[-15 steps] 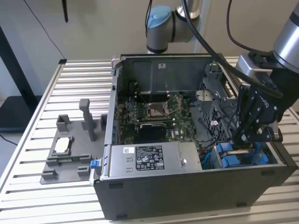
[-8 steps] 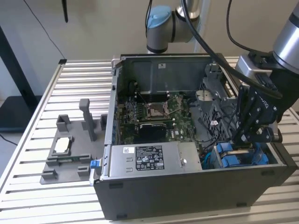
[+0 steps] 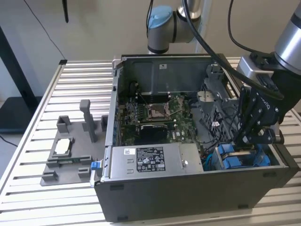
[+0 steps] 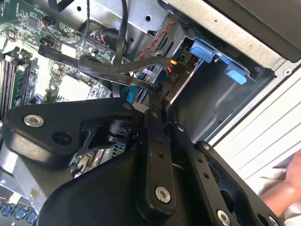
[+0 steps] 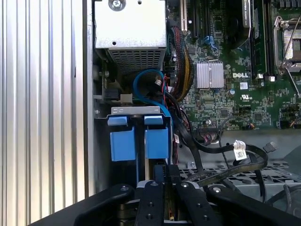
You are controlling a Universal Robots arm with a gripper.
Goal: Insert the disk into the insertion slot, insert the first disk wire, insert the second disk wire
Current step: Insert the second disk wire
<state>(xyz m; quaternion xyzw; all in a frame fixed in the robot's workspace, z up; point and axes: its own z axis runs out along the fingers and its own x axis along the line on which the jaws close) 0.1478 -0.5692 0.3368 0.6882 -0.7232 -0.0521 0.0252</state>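
Observation:
The disk's bright blue carrier sits in the insertion slot, a grey metal bay in the case's corner at the exterior view's right. The blue carrier tabs face outward, and the carrier's blue also shows low in the case. My gripper reaches down into the case just beside the bay. In both wrist views its fingertips are pressed together on the end of a flat black disk wire, close to the bay's rear. My gripper hangs clear of the blue tabs.
A silver power-supply box fills the case's front, with the motherboard behind it. Loose black, red and blue cables crowd the space beside the bay. A grey fixture lies on the slatted table at the exterior view's left.

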